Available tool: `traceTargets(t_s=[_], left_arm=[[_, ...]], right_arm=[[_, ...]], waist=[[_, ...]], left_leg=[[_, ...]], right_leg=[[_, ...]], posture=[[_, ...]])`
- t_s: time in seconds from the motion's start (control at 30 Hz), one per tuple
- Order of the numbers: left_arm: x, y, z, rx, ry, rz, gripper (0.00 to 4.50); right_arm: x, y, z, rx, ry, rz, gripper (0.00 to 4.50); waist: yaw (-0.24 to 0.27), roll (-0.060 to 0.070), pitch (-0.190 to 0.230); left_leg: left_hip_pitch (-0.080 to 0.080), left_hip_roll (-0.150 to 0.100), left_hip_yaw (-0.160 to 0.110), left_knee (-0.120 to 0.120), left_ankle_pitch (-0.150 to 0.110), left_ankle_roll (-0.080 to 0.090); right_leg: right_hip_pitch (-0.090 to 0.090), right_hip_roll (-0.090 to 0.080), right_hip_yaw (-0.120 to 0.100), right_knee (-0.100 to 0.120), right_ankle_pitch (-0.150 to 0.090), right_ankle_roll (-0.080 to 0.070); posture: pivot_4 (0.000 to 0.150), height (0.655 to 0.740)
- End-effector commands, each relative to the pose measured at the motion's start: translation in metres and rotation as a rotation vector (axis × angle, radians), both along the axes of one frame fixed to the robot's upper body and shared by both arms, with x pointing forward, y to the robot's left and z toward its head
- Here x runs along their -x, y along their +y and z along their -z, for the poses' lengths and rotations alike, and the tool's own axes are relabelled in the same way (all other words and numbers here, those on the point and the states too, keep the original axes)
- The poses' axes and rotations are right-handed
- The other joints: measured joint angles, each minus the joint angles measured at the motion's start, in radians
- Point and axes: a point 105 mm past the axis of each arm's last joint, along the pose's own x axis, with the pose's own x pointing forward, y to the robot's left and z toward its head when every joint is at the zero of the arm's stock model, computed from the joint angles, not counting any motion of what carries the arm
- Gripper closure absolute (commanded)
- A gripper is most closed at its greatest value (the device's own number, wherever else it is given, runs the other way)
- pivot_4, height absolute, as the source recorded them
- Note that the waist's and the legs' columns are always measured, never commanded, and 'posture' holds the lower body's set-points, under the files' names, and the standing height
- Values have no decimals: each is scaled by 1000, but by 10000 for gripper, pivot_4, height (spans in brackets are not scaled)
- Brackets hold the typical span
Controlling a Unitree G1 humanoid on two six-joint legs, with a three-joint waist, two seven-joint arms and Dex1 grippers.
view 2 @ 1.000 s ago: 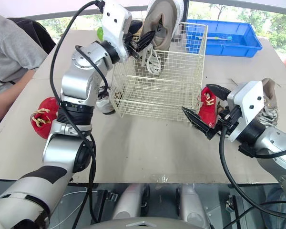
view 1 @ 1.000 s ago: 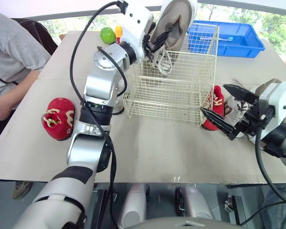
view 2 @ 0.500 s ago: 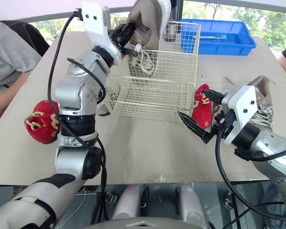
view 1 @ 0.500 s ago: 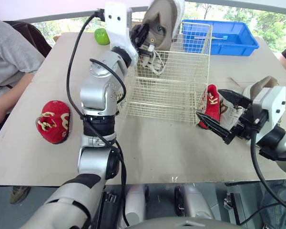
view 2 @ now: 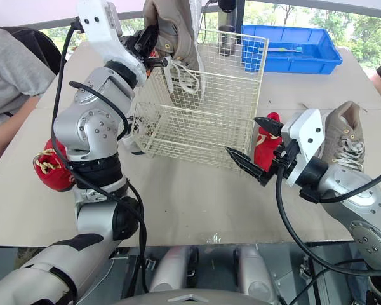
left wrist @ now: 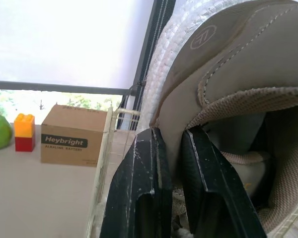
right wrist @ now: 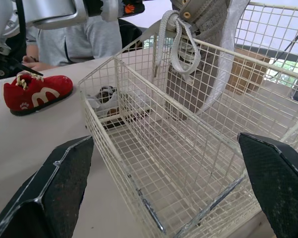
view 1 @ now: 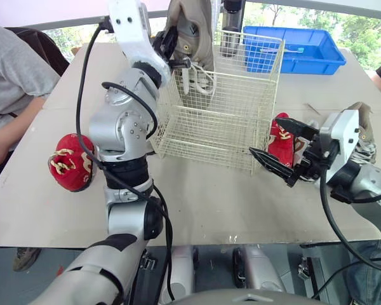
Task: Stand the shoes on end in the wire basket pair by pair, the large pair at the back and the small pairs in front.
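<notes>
Tan shoe [view 1: 193, 25]: upper end cut off by top edge.

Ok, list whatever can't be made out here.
Beige shoe in left end effector: upper end cut off by eye views' top edge.
Small white shoe: mostly behind left arm, eye views.
Red shoe beside wire basket: sole behind right end effector, eye views.
Dark cylinder: top cut off, eye views.
</notes>
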Motion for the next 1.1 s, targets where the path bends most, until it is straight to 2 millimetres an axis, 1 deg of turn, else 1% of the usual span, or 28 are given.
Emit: traceTargets(t_s=[0.03,0.13,0.23,0.3,0.33,0.43,0.5,0.57,0.6,0.67,0.7,0.73,0.77,0.83,0.87,0.9,0.97,1.03,1.07,1.1], left_arm=[[4,-7,11,-28,38,36,44019],[1,-6,17,-41,71,49,44071],[1,-5,15,-33,70,71,44072],[3,-2,10,-52,53,94,33388],[7,1,4,-62,42,120,31407],[17,7,-7,-89,27,185,17051],[25,12,-12,-82,27,249,17051],[32,23,-13,-94,25,287,17051],[36,24,-12,-112,18,305,17051],[52,15,-8,-108,20,455,17051],[64,11,-3,-108,23,562,17051],[72,9,0,-109,25,631,17051],[89,-2,9,-132,40,760,17051],[115,-16,24,-177,63,940,17051],[126,-28,32,-208,67,1020,17051],[133,-33,40,-241,73,1075,17051],[141,-46,53,-276,75,1143,17051],[143,-53,60,-277,72,1178,17051],[145,-57,66,-321,63,1194,17051],[148,-63,72,-344,60,1216,17051]], right_arm=[[4,4,-8,-12,-53,-22,0],[5,5,-7,-17,-51,-21,0],[6,4,-7,-19,-50,-17,0],[7,4,-7,-22,-47,-14,0],[8,3,-6,-22,-44,-13,0],[8,-2,-3,-12,-32,-6,0],[6,-7,-2,-8,-18,14,0],[-2,-17,-3,-12,-10,76,0],[-5,-25,-4,-10,-14,117,0],[-10,-40,-7,-55,-1,194,0],[-13,-49,-7,-30,-4,246,0],[-14,-54,-7,-9,-8,279,0],[-15,-65,-7,-21,21,313,0],[-16,-82,-9,-45,66,362,0],[-18,-98,-8,-5,106,411,0],[-20,-113,-4,75,153,487,0],[-20,-148,1,125,282,594,0],[-21,-169,-5,133,304,660,0],[-21,-178,-6,116,348,673,0],[-23,-193,-2,146,398,720,0]], waist=[[1,0,0],[4,0,-1],[4,0,-1],[3,0,-1],[3,0,-1],[2,0,-1],[1,0,-1],[1,0,-1],[1,0,-1],[1,0,-1],[3,0,-1],[4,0,-1],[5,0,-1],[5,0,-1],[7,0,-1],[10,0,-1],[13,0,-1],[18,0,-1],[20,0,-1],[20,0,-1]], left_leg=[[0,0,0,0,0,0],[1,0,-1,0,0,0],[3,0,-1,0,0,0],[3,0,-1,0,0,0],[3,0,-1,0,0,0],[3,0,-2,0,0,0],[3,0,-2,0,0,0],[3,0,-2,0,0,0],[3,0,-2,0,0,0],[3,0,-2,0,0,0],[3,0,-2,0,0,0],[3,0,-2,0,0,0],[3,1,-2,0,0,0],[3,1,-1,0,1,-1],[3,1,-1,0,1,-1],[3,1,-2,0,1,-1],[3,0,-1,0,0,0],[7,-1,0,0,0,1],[11,-1,1,-1,0,1],[15,-1,2,-2,-1,1]], right_leg=[[0,0,0,0,0,0],[2,0,-1,0,0,0],[4,0,-2,-1,0,0],[4,0,-2,-1,0,0],[4,0,-2,-1,0,0],[4,0,-3,-1,0,0],[4,0,-3,-1,0,0],[4,0,-3,-1,0,0],[4,0,-3,-1,0,0],[4,0,-3,-1,0,0],[4,-1,-3,-1,0,0],[4,-1,-3,-1,0,0],[4,-2,-3,-1,0,0],[5,-3,-3,-1,0,0],[5,-3,-3,-1,0,0],[5,-3,-3,-1,0,0],[5,-4,-3,-1,0,0],[10,-4,-2,-2,0,-1],[14,-3,-2,-3,-1,-1],[17,-2,0,-4,-3,-5]], posture=[[1500,7400],[1500,7400],[1500,7400],[1500,7400],[1500,7400],[1500,7400],[1500,7400],[1500,7400],[1500,7400],[1500,7400],[1500,7400],[1500,7400],[1500,7400],[1500,7400],[1500,7400],[1500,7400],[1500,7400],[1500,7400],[1500,7400],[1500,7400]])
